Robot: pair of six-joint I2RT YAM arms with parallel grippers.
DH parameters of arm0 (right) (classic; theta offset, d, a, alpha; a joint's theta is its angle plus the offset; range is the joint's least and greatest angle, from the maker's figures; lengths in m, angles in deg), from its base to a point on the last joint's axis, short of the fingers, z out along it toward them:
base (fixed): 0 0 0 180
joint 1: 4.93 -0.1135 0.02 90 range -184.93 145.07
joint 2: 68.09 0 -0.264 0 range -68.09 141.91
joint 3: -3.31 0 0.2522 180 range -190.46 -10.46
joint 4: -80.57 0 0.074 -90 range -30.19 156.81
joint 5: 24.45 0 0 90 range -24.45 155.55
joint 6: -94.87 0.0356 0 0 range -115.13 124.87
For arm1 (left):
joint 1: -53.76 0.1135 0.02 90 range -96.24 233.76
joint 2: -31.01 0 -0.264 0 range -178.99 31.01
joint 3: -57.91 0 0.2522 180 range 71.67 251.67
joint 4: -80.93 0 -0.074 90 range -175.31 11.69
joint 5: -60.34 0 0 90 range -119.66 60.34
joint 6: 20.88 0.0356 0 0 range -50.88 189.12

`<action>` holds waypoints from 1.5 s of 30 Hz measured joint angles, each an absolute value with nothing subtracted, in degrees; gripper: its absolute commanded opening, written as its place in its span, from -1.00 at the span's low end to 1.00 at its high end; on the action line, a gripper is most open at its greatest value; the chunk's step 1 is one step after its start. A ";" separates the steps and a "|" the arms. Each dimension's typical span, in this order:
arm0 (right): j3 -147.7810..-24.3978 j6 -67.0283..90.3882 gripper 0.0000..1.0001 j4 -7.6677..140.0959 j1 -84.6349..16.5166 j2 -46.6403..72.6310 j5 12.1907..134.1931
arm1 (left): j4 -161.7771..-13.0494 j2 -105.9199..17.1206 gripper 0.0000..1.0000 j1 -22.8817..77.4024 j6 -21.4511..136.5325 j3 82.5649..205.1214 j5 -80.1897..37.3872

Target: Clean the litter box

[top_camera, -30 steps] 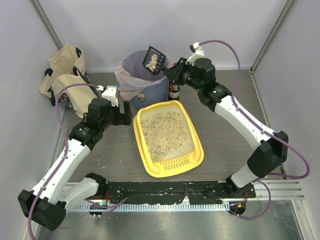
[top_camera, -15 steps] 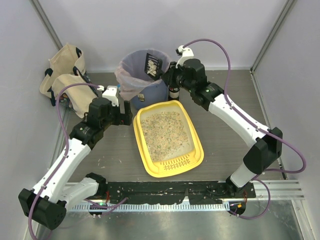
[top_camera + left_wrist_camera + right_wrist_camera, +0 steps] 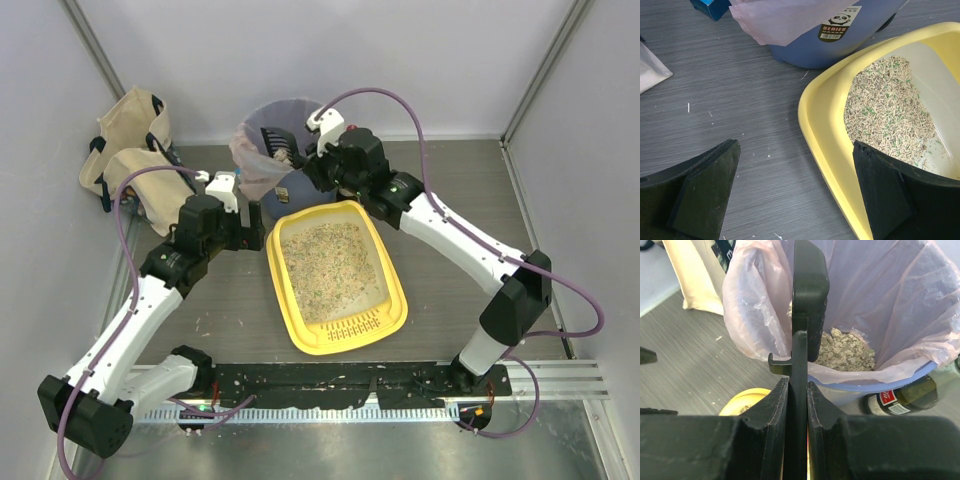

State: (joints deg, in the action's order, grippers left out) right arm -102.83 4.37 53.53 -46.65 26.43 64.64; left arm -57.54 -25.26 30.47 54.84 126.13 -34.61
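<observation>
Surface: grey wood-grain table (image 3: pixel 450 250) inside pale walls, with small white flecks scattered on it.
Litter box: yellow litter box (image 3: pixel 398 300) flat on the table between the two arms, its slotted grille end toward the arm bases.
Litter: beige granules (image 3: pixel 885 110) with green specks fill the end of the box nearest the left gripper; bare plastic shows further along.
Left gripper: left gripper (image 3: pixel 795 185) stands wide, holding nothing, well above the table at the box's left rim.
Left fingers: one black pad (image 3: pixel 705 195) is over the table; the other is close beside the box's left rim.
Right gripper: right gripper (image 3: pixel 799 390) is clamped on the thin handle of a black scoop (image 3: pixel 807 300).
Scoop: it reaches ahead of the right gripper's fingers, turned on edge over the mouth of the bin.
Bin: round blue bin (image 3: pixel 290 197) with a clear liner (image 3: pixel 900 290) is straight ahead of the right gripper, touching or nearly touching the far end of the box.
Bin contents: pale clumps (image 3: pixel 845 350) lie at the bottom of the liner.
Bottle: dark bottle (image 3: pixel 900 397) stands just beside the bin, to the right of the right gripper.
Bags: cream tote bags (image 3: pixel 130 150) sit beyond the left gripper, to its left.
</observation>
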 measured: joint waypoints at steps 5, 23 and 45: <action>-102.83 -2.58 -0.97 52.98 -49.68 26.43 59.97 | -57.54 -25.42 0.99 30.47 54.82 126.13 -34.61; -82.55 -28.26 -0.92 77.99 -59.94 19.77 43.14 | -57.43 -26.01 0.99 30.47 54.84 126.13 -34.61; -70.99 -6.45 -0.97 94.32 -53.62 8.95 49.30 | -57.39 -26.07 0.99 30.47 54.86 126.13 -34.68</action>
State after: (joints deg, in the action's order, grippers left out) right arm -70.99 -6.45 94.32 -53.62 8.95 49.30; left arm -57.39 -26.07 30.47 54.86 126.13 -34.68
